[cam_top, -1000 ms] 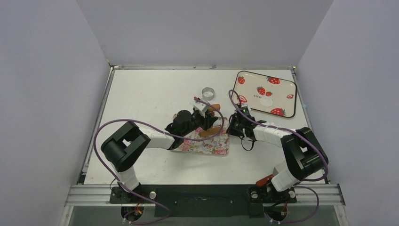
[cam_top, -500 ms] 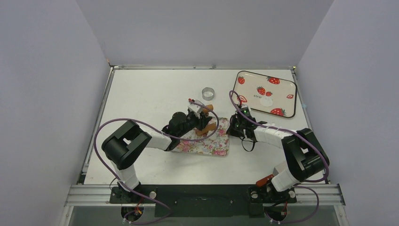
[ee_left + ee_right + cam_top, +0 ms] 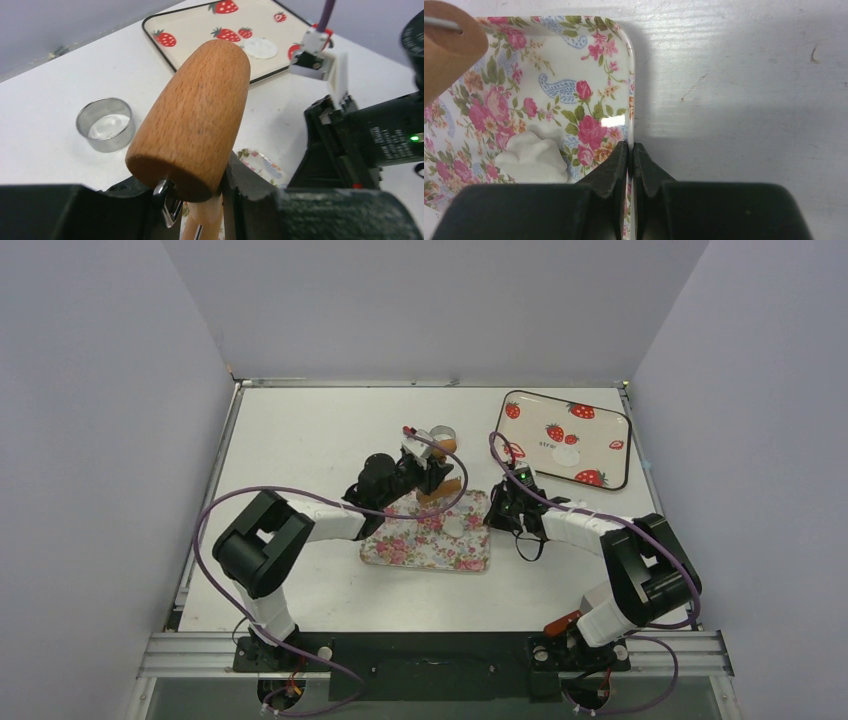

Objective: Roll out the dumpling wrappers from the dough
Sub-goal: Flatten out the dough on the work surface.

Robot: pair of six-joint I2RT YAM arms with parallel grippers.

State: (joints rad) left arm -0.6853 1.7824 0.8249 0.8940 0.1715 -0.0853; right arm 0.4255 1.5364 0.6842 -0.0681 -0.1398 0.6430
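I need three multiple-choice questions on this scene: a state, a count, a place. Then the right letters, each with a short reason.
1. The right claw is: A open; B shut on the rim of the floral tray; C shut on nothing.
2. How many dumpling wrappers lie on the strawberry tray? A one; B none; C three.
3. The dough lies: A on the strawberry tray; B in the right claw; C on the floral tray.
1 B: the right wrist view shows it pinching the rim. 2 A: a single white disc lies there. 3 C: the white lump sits on the flower pattern.
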